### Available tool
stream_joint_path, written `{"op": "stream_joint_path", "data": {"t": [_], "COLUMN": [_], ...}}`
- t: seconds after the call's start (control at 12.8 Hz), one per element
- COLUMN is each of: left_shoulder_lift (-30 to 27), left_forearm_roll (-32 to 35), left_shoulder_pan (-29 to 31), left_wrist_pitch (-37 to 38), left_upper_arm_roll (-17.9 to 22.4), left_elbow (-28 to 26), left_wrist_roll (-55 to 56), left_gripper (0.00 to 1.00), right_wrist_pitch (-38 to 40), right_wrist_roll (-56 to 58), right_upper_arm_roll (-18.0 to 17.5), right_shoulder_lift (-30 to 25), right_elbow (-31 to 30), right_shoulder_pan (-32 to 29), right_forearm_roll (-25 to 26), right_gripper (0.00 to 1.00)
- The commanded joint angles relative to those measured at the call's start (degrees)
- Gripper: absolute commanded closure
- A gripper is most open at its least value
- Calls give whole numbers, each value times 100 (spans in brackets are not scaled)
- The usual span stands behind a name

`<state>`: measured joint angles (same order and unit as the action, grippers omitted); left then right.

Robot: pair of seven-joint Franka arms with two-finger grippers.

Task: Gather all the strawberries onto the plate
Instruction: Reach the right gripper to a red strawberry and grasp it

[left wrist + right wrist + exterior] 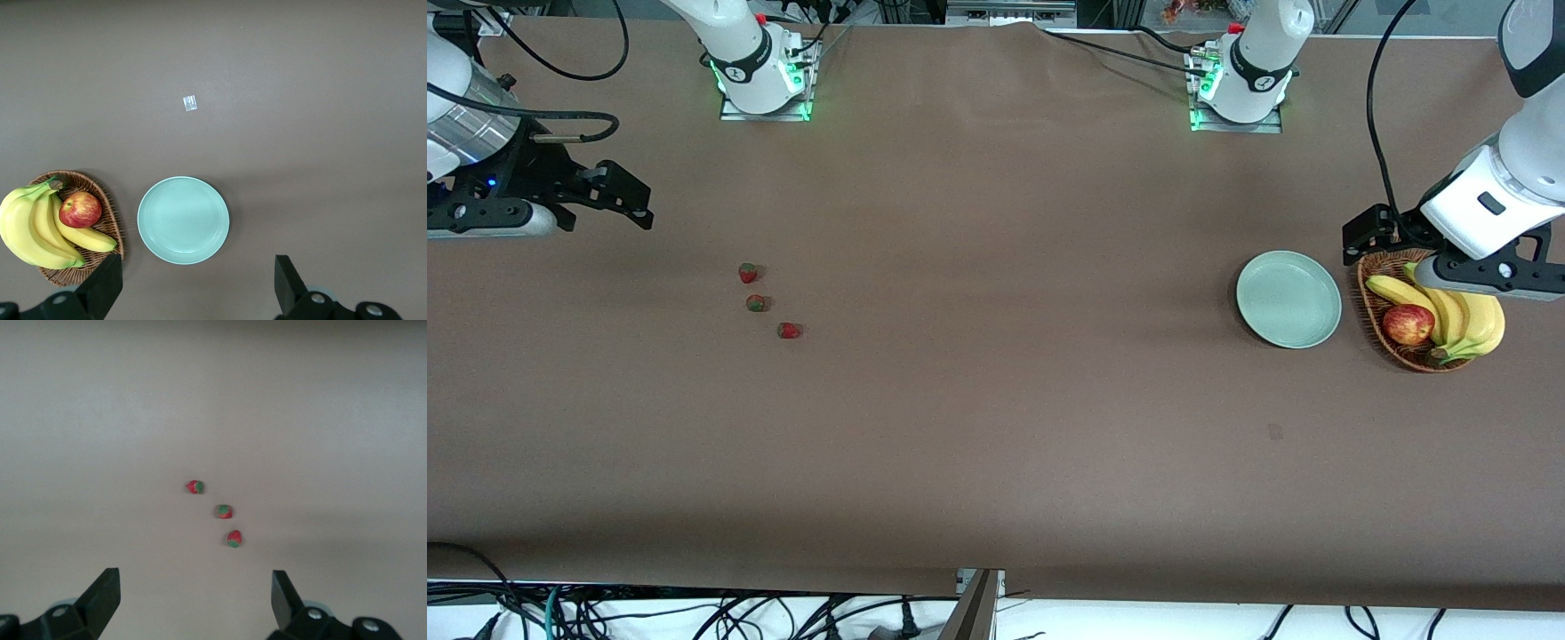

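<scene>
Three strawberries lie in a short slanted row toward the right arm's end of the table: one (748,273), a second (756,303) and a third (788,331) nearest the front camera. The right wrist view shows the same strawberries (224,511) ahead of my right gripper (195,593). That right gripper (627,200) hangs open and empty above the table at its own end, apart from the berries. The mint-green plate (1288,299) sits empty toward the left arm's end. My left gripper (1374,238) hovers open and empty by the plate (183,220) and the basket.
A brown wicker basket (1369,307) beside the plate holds bananas (1467,320) and a red apple (1408,324). A tiny white scrap (190,103) lies on the brown table cover. Cables hang along the table edge nearest the front camera.
</scene>
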<state>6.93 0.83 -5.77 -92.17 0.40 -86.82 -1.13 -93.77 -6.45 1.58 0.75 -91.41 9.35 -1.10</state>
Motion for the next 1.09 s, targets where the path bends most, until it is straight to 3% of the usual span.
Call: {"op": "stream_joint_path", "data": {"t": [0.0, 0.62, 1.01], "left_shoulder_lift": [-8, -8, 1], "left_forearm_roll": [-4, -4, -4], "left_shoulder_pan": [6, 6, 6], "left_wrist_pitch": [-3, -3, -3], "left_upper_arm_roll": [-13, -13, -13], "left_elbow": [51, 42, 43], "left_wrist_roll": [34, 34, 34], "left_gripper": [0, 0, 0], "right_wrist_pitch": [87, 87, 78], "right_wrist_roll": [-14, -14, 47], "right_upper_arm_roll": [-9, -35, 8], "right_shoulder_lift": [4, 4, 424], "right_elbow": [80, 62, 35], "right_shoulder_pan": [-4, 5, -56], "right_forearm_roll": [39, 31, -57], "right_gripper": [0, 0, 0]}}
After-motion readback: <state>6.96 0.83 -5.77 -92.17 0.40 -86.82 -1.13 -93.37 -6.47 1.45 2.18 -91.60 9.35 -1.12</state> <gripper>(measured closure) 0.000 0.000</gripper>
